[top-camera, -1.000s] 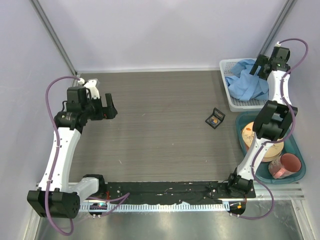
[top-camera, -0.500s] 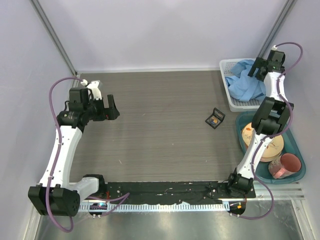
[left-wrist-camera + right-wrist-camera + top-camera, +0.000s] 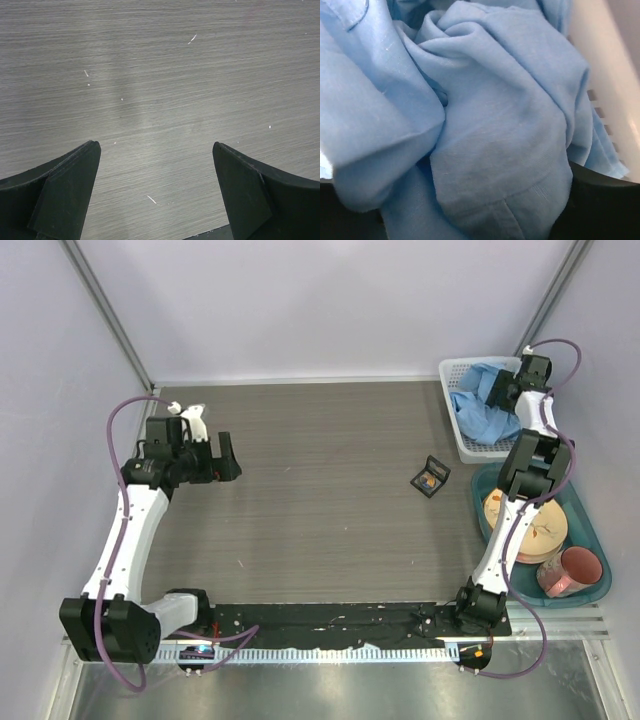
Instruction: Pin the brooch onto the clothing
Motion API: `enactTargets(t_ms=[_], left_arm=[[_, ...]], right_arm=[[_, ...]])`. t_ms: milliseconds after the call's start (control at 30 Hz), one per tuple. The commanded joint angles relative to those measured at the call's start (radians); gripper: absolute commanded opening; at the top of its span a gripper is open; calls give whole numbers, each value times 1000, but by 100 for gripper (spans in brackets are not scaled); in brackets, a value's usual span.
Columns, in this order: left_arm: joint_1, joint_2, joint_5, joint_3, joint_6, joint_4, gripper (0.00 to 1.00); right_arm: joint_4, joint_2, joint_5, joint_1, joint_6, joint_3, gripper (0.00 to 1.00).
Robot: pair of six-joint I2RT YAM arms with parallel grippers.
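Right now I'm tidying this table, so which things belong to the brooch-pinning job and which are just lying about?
For the job:
brooch, sitting in its case
shirt, bunched in the basket

Lying about:
black case
white basket
teal tray
plate
pink cup

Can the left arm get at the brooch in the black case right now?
Probably yes. Nothing stands on the table between the left arm and the black case, which lies open with the brooch showing. The arm's jaws stand wide open. The stretch across looks long, though.
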Motion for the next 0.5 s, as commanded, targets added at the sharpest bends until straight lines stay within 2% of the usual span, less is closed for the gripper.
enactTargets(t_ms=[0,67,100,200,467], left_arm=[[3,1,10,22,14,45,100],[3,-8,14,27,14,50,100],[3,-14,14,27,14,54,100],[3,-44,14,25,8,62,100],[3,-99,14,34,4,40,100]], right_arm=[[-12,-5,-119,16,-39,45,63],[-22,-57,-145,16,-76,48,42],[-25,-80,-152,16,-85,48,28],[-28,-179,-156,16,-119,48,1],[1,-399,-212,16,-78,114,1]])
